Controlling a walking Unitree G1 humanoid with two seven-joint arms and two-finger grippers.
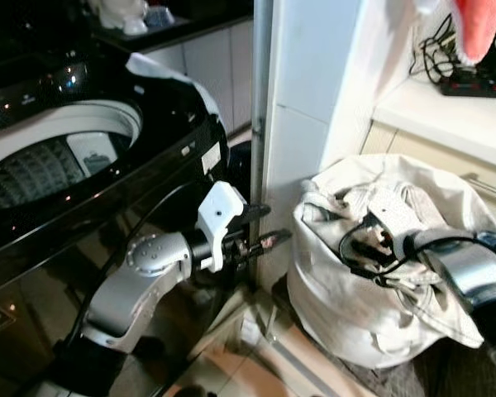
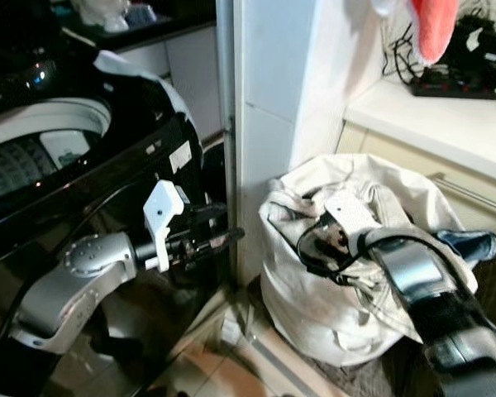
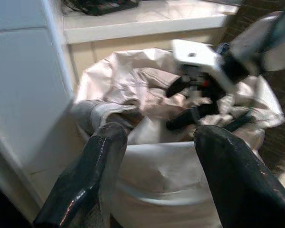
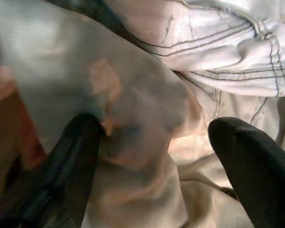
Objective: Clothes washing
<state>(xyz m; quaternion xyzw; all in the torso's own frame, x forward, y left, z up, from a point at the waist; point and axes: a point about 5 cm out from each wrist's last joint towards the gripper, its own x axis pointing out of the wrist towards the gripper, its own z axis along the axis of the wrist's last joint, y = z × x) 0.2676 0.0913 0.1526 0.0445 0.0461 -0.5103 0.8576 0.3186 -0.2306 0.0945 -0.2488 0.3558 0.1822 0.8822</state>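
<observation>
Clothes, pale stitched fabric (image 4: 237, 61), lie in the cream cloth laundry bag (image 1: 355, 322) beside the black top-loading washer (image 1: 107, 190). Right gripper (image 2: 324, 240) reaches in, fingers apart; a shallow pinch risks snagging the bag. Left gripper (image 1: 260, 231) waits, fingers apart.

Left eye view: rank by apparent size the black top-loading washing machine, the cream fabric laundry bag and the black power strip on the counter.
1. Black top-loading washing machine, partly cut off.
2. Cream fabric laundry bag.
3. Black power strip, clearly smallest, though it is farther from the camera.
</observation>
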